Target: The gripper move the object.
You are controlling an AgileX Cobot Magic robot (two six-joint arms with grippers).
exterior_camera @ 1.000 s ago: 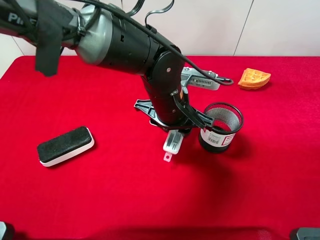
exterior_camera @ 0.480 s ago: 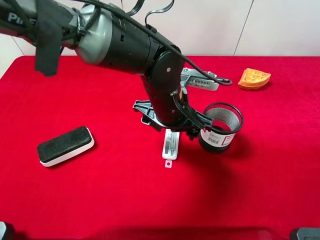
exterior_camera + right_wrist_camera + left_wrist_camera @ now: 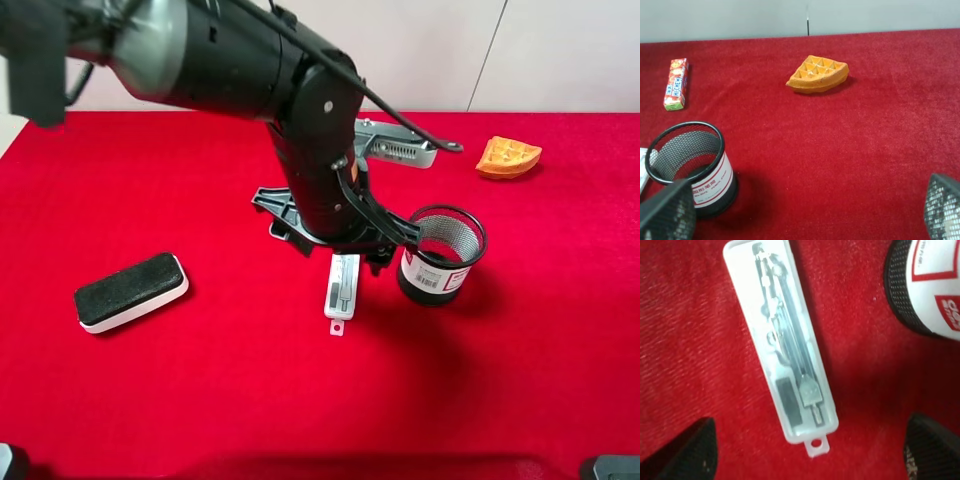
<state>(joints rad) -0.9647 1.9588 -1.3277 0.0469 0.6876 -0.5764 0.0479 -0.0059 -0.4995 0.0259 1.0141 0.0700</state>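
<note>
The object is a slim white translucent bar with a small tab at its near end. It lies flat on the red cloth, just left of the black mesh cup. In the left wrist view the object lies free between the two spread black fingertips. My left gripper hovers right above it, open and holding nothing. My right gripper is open and empty, seen only in the right wrist view, with its fingertips at the frame corners.
The mesh cup also shows in the wrist views. A black-topped white eraser lies at the left. An orange waffle piece lies at the back right. A red-green candy stick lies beyond the cup.
The object went from tilted under the left gripper to lying straight and flat on the cloth. The left gripper let go of it and the arm rose slightly.
</note>
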